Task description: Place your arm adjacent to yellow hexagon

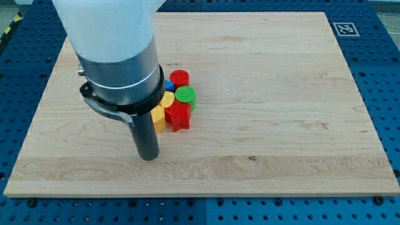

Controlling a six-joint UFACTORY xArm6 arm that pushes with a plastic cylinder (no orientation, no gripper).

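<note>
A tight cluster of blocks sits left of the board's middle. A yellow block point(159, 118), partly hidden by the rod, lies at the cluster's lower left; its shape is hard to make out. A second yellow block point(167, 100) sits just above it. A red star-like block point(178, 115) lies to the right, a green round block point(185, 95) above that, a red cylinder point(180, 78) at the top, and a sliver of a blue block point(168, 84) beside the arm. My tip point(149, 156) rests on the board just below and left of the lower yellow block.
The wooden board point(281, 94) lies on a blue perforated table. A black-and-white marker tag point(344, 28) sits at the board's top right corner. The arm's large white and grey body point(119, 56) covers the board's upper left and hides part of the cluster.
</note>
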